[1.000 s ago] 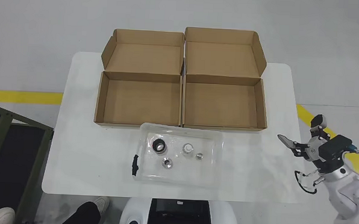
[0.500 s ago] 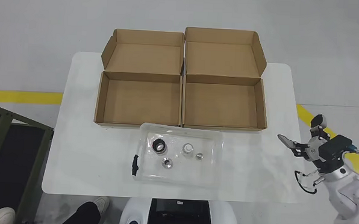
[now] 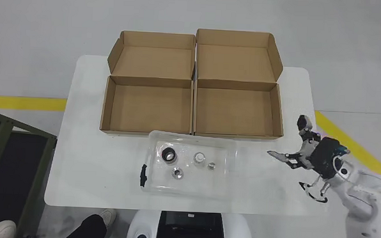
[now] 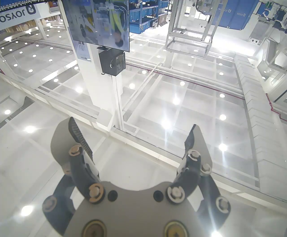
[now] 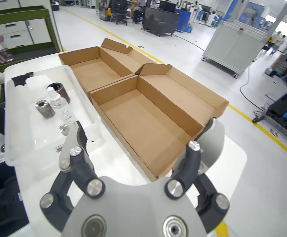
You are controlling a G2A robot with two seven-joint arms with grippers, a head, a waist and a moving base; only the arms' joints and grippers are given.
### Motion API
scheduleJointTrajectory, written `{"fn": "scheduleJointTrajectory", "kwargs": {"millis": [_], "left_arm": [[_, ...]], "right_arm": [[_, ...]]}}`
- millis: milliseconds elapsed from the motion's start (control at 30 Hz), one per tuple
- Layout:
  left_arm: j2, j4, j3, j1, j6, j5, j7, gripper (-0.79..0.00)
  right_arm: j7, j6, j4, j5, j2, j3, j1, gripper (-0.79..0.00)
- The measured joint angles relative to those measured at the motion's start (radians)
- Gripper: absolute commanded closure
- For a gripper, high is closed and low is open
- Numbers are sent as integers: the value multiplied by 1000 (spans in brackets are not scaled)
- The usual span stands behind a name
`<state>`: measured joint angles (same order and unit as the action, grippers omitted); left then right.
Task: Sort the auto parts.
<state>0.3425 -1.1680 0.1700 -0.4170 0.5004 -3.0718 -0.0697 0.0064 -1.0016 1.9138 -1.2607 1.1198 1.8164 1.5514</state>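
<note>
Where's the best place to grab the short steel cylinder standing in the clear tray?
Pinch the steel cylinder across its round side wall, coming down from above: it stands upright, apart from its neighbours, and the tray walls would hinder a sideways approach.

We find four parts in a clear plastic tray (image 3: 223, 184) near the front edge of the worktop (image 3: 264, 186) — a dark hollow cylinder (image 3: 169, 155), a steel cylinder (image 3: 176, 173) standing upright, a small clear bottle (image 3: 199, 158) with a white cap, and a small metal fitting (image 3: 211, 165). Behind the tray sit the left cardboard box (image 3: 148, 111) and the right cardboard box (image 3: 235, 114) — side by side, touching, lids folded back.
</note>
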Motion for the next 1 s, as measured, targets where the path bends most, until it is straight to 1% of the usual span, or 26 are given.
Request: {"fn": "scheduleJointTrajectory", "kwargs": {"millis": [200,367,567,667,867,1000], "left_arm": [[0,0,0,0,0,0,0,-785],[0,0,0,0,0,0,0,-785],[0,0,0,0,0,0,0,-785],[0,0,0,0,0,0,0,-785],[0,0,0,0,0,0,0,-785],[0,0,0,0,0,0,0,-785]], "right_arm": [[155,-11,96,46,-16,-110,-24,-785],[279,-11,131,95,-36,-232,-67,-785],[389,-11,115,145,-51,-374,-155,-785],[441,-11,104,143,-56,-447,-203,-785],[499,-11,53,156,-60,-576,-290,-785],[523,-11,22,160,-60,-637,-332,-785]]}}
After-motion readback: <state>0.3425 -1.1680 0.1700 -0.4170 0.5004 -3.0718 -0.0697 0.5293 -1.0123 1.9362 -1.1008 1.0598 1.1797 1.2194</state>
